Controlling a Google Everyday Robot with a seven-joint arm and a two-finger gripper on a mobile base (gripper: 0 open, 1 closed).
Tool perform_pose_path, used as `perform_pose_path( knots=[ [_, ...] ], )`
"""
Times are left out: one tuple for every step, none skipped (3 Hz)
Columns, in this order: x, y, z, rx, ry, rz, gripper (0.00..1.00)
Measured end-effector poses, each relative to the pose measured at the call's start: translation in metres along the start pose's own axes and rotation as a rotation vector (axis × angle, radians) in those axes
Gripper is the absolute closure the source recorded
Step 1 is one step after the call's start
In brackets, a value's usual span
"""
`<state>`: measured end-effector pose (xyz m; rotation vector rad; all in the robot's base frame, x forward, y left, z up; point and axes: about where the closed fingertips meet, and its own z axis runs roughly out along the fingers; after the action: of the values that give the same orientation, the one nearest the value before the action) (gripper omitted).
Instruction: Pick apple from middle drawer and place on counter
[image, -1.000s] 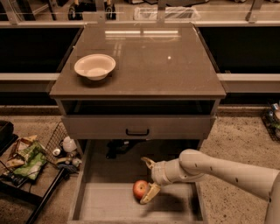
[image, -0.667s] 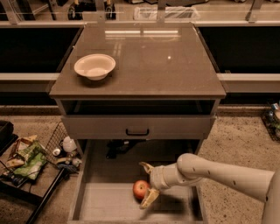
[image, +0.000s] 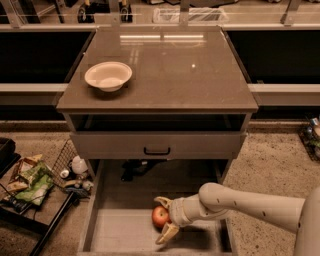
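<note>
The apple (image: 159, 216), red with yellow patches, lies on the floor of the pulled-out middle drawer (image: 122, 231), near its centre. My gripper (image: 165, 218) reaches in from the right on a white arm. It is open, with one tan finger (image: 163, 201) behind the apple and the other in front of it, so the apple sits between them. The apple still rests on the drawer floor. The counter (image: 175, 70) is the glossy grey-brown cabinet top above.
A white bowl (image: 108, 75) stands on the counter's left side. A grey drawer front with a black handle (image: 156, 150) is shut above the open drawer. A wire basket of snack packets (image: 30, 180) sits on the floor to the left.
My gripper has shifted a little left in the drawer, so its fingers now straddle the apple more closely. The apple has not moved.
</note>
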<state>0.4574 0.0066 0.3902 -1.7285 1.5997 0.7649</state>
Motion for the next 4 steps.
perform_pose_path(
  knots=[
    [0.0,0.006,0.007,-0.012,-0.004,-0.011,0.39],
    [-0.001,0.009,0.016,-0.023,-0.007,-0.022,0.63],
    [-0.009,0.01,0.017,-0.019,-0.014,-0.023,0.93],
    [-0.044,0.014,-0.002,0.011,-0.037,-0.021,1.0]
  ],
)
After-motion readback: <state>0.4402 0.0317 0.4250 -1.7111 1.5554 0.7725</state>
